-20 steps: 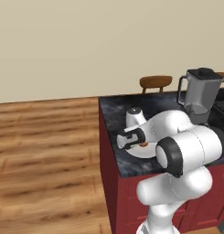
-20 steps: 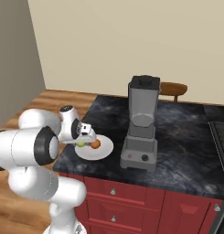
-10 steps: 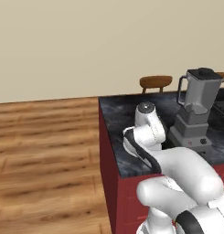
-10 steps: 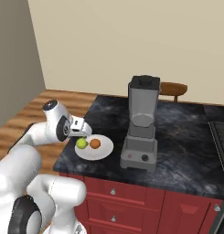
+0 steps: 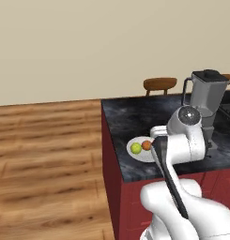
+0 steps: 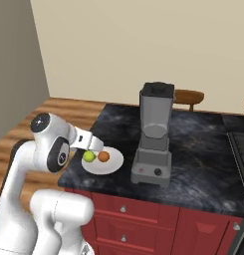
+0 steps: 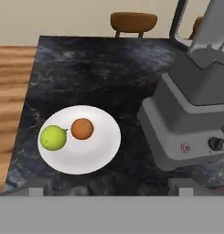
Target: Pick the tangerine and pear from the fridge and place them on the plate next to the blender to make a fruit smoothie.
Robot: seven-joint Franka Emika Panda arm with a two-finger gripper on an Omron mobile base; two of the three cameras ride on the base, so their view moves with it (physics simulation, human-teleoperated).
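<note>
The white plate (image 7: pixel 93 157) lies on the dark marble counter, left of the grey blender (image 7: pixel 191 114). On it rest the yellow-green pear (image 7: pixel 53 137) and, touching distance to its right, the orange tangerine (image 7: pixel 82 129). My gripper (image 7: pixel 109 188) hovers above and behind the plate's near edge, open, with nothing between its fingers. From the right base view, the gripper (image 6: pixel 95 146) sits just above the pear (image 6: pixel 88 157) and tangerine (image 6: pixel 103 157). The left base view shows plate (image 5: pixel 147 156), pear (image 5: pixel 135 148) and blender (image 5: pixel 208 101). The fridge is out of view.
The counter (image 6: pixel 193 164) ends close to the plate on its left and front sides, with wooden floor (image 5: pixel 46 154) beyond. A wooden chair (image 5: pixel 159 84) stands behind the counter. A stove edge (image 6: pixel 241 154) lies at the far right. Red cabinets (image 6: pixel 143 219) sit below.
The jaws have spread wider and the hand has drawn up and back from the plate. The pear stays on the plate beside the tangerine.
</note>
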